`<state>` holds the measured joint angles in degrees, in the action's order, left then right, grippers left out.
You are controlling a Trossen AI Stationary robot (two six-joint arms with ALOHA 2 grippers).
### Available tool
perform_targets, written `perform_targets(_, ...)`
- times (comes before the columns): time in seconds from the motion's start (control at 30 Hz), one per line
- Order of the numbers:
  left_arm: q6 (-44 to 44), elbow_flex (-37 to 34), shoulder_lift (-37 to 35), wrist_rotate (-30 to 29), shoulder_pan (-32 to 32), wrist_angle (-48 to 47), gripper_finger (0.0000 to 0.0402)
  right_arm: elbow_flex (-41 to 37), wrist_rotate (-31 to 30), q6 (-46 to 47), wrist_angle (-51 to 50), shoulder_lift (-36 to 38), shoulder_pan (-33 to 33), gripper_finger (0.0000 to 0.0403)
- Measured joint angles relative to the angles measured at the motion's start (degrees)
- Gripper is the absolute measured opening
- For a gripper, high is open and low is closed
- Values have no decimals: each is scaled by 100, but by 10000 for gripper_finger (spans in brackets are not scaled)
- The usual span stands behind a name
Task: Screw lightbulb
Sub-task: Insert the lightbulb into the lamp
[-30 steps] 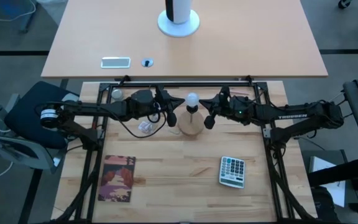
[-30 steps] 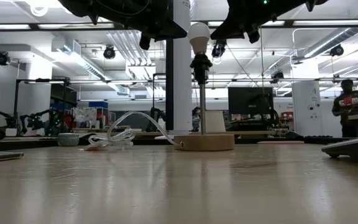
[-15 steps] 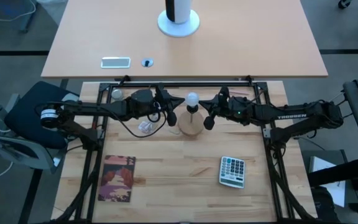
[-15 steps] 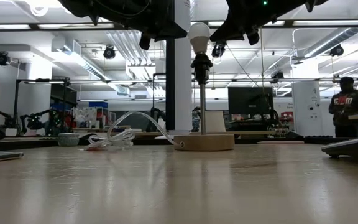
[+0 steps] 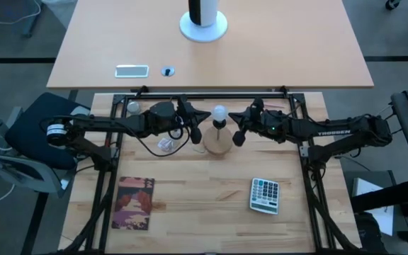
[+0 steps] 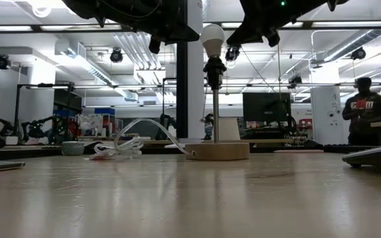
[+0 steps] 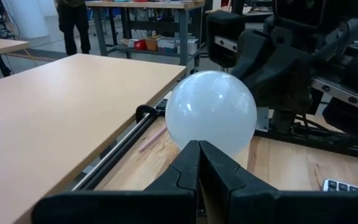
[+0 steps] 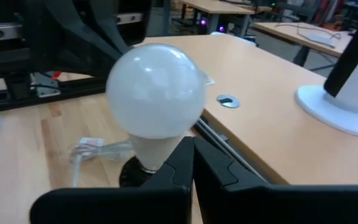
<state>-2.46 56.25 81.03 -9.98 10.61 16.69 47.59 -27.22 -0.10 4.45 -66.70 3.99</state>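
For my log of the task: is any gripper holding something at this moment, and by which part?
Nothing is held. The lightbulb sits in the lamp socket, and the left gripper and right gripper flank it with jaws shut, not on the bulb.

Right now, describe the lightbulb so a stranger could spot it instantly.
On the slatted wooden table, find the round wooden lamp base between both arms. The lightbulb sits atop its thin stem: a frosted white globe, unlike the coiled clear cord beside it.

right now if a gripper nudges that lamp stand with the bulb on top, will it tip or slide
Likely top-heavy: the lightbulb sits high on a thin stem. The wide wooden base should resist small nudges, though a push near the bulb may rock it. The smooth table could let it slide.
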Motion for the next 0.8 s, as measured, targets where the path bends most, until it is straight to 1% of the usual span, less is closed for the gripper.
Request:
perform_targets(0.07,1,0,0,0,0,0,0,0,-30,-100,48,29,0,0)
perform_targets(0.23,47,0,0,2,0,24,0,2,-31,-489,593,105,0,0)
perform_targets(0.4,48,0,0,2,0,30,0,2,373,-871,1040,83,4,0)
perform_targets(0.53,46,0,-2,2,0,33,0,2,492,-1127,1367,5,15,0)
perform_targets(0.67,48,0,-1,2,0,37,0,2,663,-1079,1397,-92,106,0)
perform_targets(0.8,46,0,-2,5,0,44,0,4,654,-1020,1363,-177,111,0)
